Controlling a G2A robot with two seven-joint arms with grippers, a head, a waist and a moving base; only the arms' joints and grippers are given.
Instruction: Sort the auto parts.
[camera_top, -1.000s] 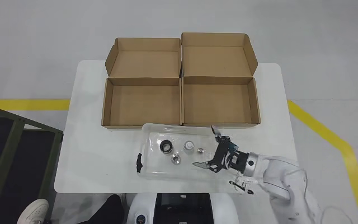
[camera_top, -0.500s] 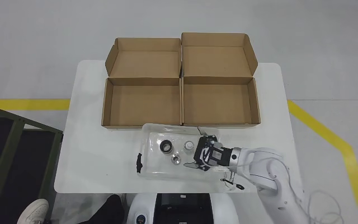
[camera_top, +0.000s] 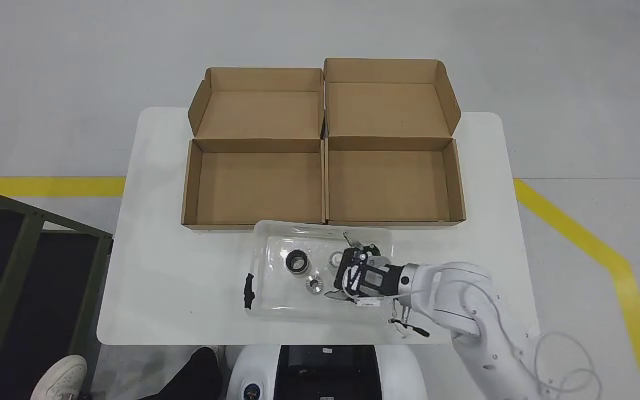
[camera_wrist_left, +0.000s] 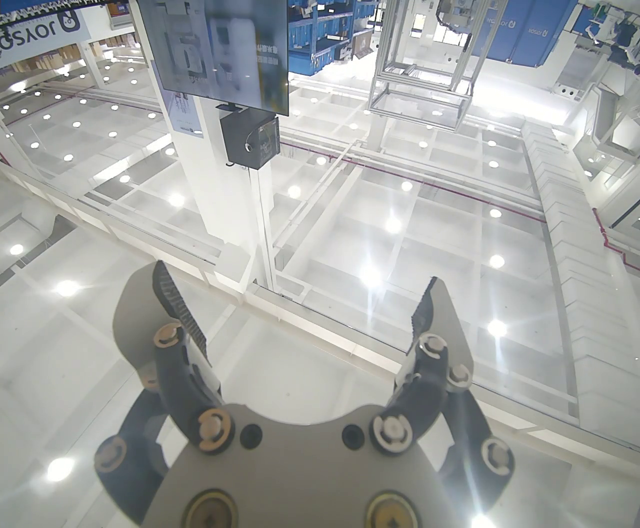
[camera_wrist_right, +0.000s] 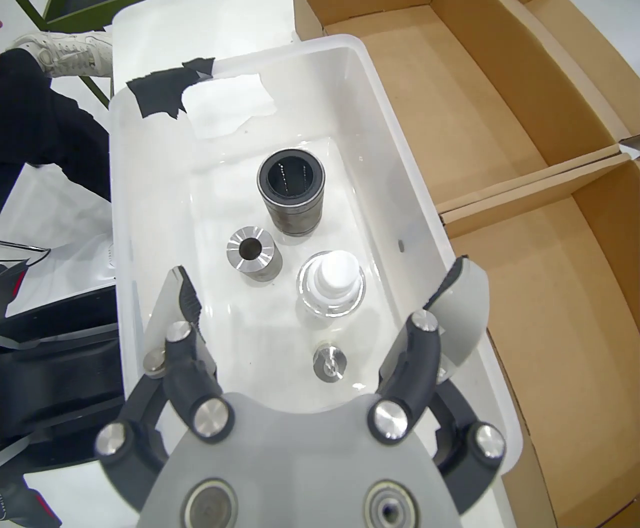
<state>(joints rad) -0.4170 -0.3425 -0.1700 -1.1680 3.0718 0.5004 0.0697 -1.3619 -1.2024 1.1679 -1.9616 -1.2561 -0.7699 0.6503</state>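
Note:
A clear plastic bin (camera_wrist_right: 400, 165) (camera_top: 270, 240) at the table's front holds several parts: a dark cylindrical bearing (camera_wrist_right: 291, 192) (camera_top: 298, 263), a silver bushing with a hole (camera_wrist_right: 251, 252) (camera_top: 315, 286), a white-and-clear cap piece (camera_wrist_right: 331, 287) (camera_top: 339, 259), and a small silver pin (camera_wrist_right: 329, 361). My right gripper (camera_wrist_right: 325, 290) (camera_top: 347, 268) hangs open over the bin's right end, its fingers straddling the cap piece and the pin, nothing held. My left gripper (camera_wrist_left: 300, 305) is open and points up at a ceiling.
Two open cardboard boxes (camera_top: 255, 187) (camera_top: 392, 183) stand side by side behind the bin, lids folded back. Black tape (camera_wrist_right: 165, 90) marks the bin's far end. A yellow floor line (camera_top: 60, 186) runs beside the white table (camera_top: 160, 280).
My right gripper moved left from beyond the bin's right end to over the parts inside it. The parts have not shifted.

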